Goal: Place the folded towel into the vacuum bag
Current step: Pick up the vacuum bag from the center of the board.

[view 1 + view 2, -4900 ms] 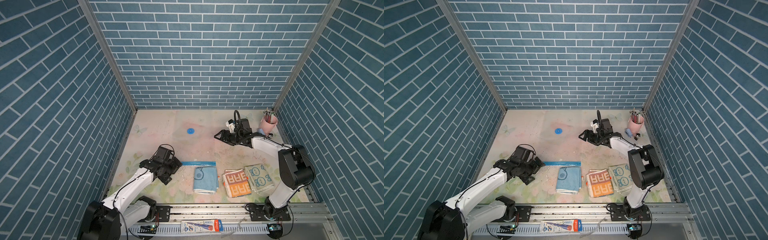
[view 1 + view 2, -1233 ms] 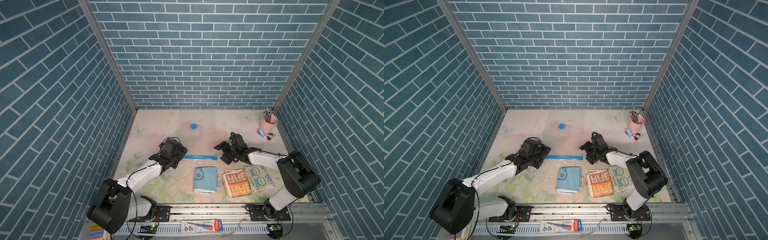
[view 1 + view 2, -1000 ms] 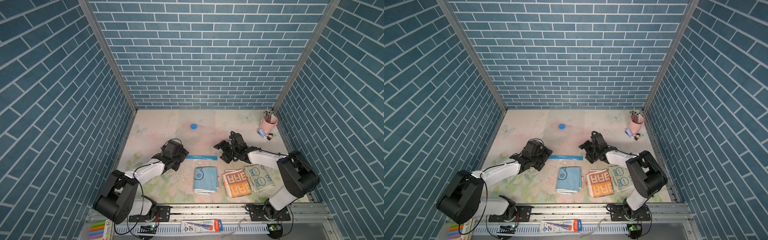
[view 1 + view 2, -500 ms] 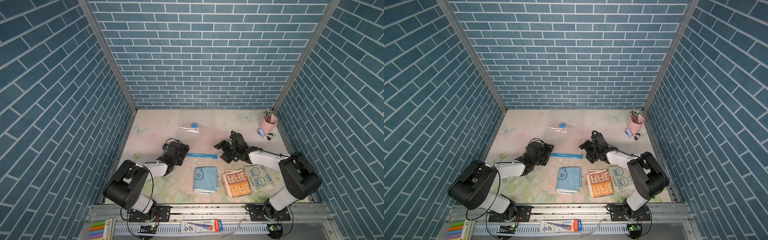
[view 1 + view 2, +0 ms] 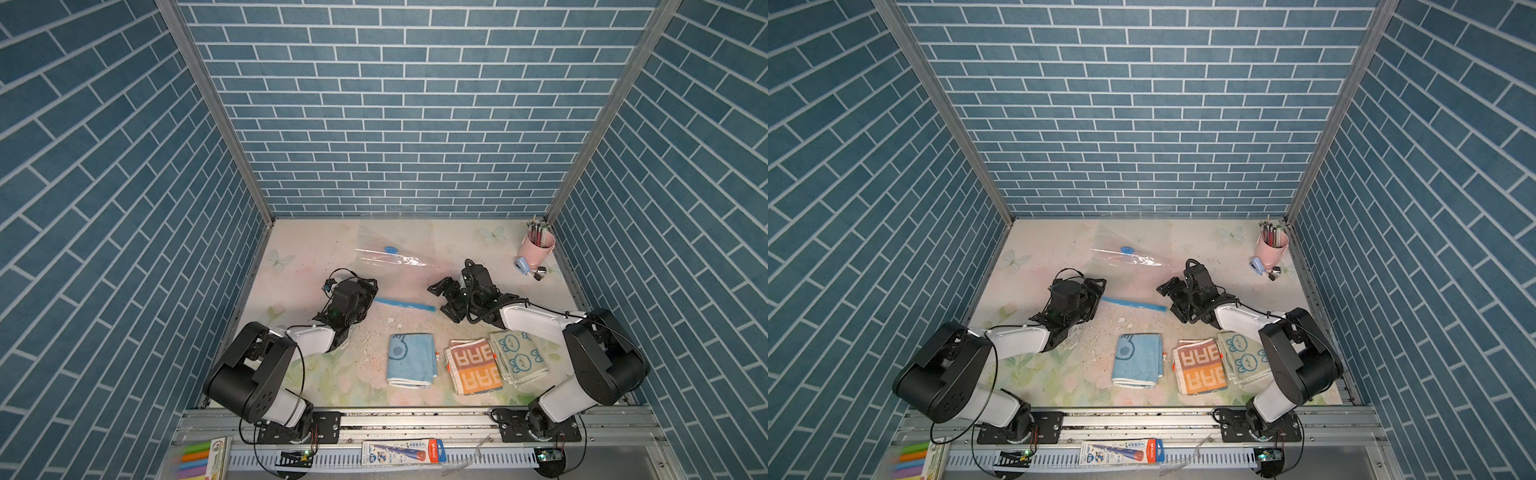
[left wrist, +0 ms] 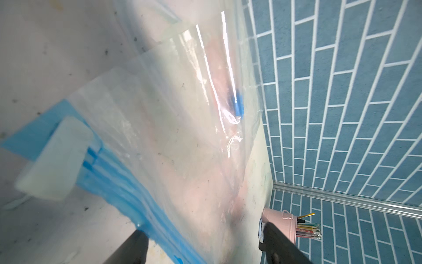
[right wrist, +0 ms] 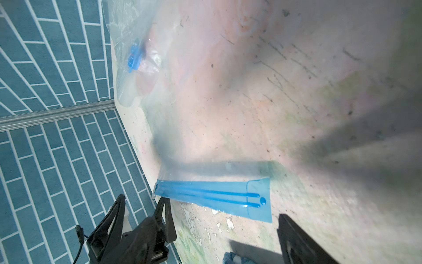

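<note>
Lying flat on the table (image 5: 299,266), the one vacuum bag (image 5: 399,278) stretches between the two grippers, with its single blue valve (image 5: 390,249) beyond them. The left gripper (image 5: 366,293) has its jaws spread around one end of the blue zip strip (image 5: 405,304). The right gripper (image 5: 443,300), also spread wide, is just beside the other end and holds nothing. Three folded towels lie on the near side of the grippers, outside the bag: a blue towel (image 5: 411,359), an orange towel (image 5: 473,365) and a pale bunny towel (image 5: 517,357).

Both top views look steeply down from high at the front onto the whole counter (image 5: 286,286) — near-identical frames. Each wrist camera rides low and close, peering past its fingers (image 6: 278,244) across the vacuum bag (image 6: 182,137).
</note>
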`<state>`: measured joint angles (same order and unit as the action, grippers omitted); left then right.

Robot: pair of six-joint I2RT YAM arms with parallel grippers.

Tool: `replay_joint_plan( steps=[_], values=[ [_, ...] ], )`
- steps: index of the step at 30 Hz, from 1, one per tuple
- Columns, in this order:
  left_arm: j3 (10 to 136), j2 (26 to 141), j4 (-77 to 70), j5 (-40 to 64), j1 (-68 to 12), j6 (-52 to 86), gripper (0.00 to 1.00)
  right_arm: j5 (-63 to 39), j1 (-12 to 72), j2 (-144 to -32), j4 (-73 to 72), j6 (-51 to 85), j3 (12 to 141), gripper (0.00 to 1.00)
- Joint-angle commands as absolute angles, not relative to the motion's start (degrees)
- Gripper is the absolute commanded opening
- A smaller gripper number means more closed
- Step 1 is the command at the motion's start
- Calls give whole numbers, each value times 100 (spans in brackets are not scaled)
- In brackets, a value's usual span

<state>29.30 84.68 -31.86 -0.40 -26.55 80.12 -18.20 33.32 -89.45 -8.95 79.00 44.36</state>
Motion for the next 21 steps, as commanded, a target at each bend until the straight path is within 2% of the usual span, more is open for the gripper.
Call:
replay_joint_plan(
  steps=[1, 18, 21],
  values=[
    [3085, 8418, -3218, -174, -2681, 7815, 79, -1740, 3328, -8780, -1033, 7859, 4368, 85],
    [3267, 8754, -3279, -127, -2719, 7828, 78, -1773, 3333, -9070, -1558, 8541, 3961, 84],
    [3239, 8745, -3282, -132, -2733, 7838, 78, -1806, 3331, -9243, -1754, 8645, 4022, 81]
  ],
)
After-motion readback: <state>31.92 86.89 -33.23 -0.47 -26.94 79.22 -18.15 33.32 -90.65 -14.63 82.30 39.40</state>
